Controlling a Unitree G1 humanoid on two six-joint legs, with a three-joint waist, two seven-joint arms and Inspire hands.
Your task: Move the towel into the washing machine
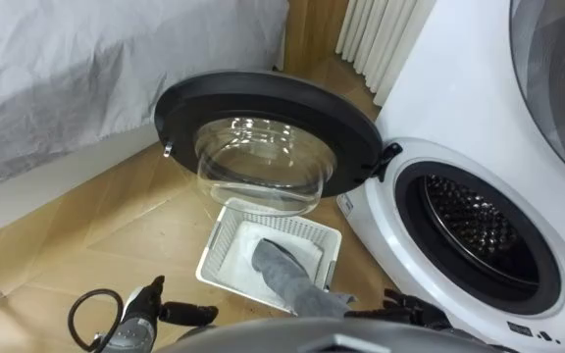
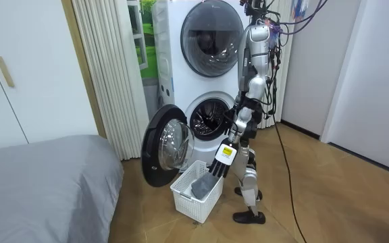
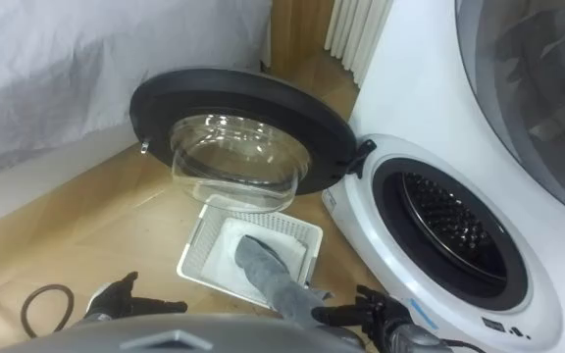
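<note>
A grey towel (image 1: 287, 275) rises out of a white slatted basket (image 1: 226, 240) on the floor just in front of me. Its upper end reaches my right hand (image 1: 405, 306) at the bottom edge, whose dark fingers are open at the cloth. My left hand (image 1: 140, 314) hangs at the lower left, apart from the towel, fingers loosely straight. The washing machine's drum (image 1: 474, 230) gapes on my right, and its round door (image 1: 263, 127) is swung wide over the basket's far side. In the room view I stand bent beside the basket (image 2: 188, 202) with a hand (image 2: 221, 162) over the towel (image 2: 200, 185).
A bed with a grey cover (image 1: 86, 69) fills the far left. A second machine (image 1: 557, 78) is stacked above the washer. Pleated white curtains (image 1: 381, 34) hang behind the door. The wooden floor left of the basket offers room.
</note>
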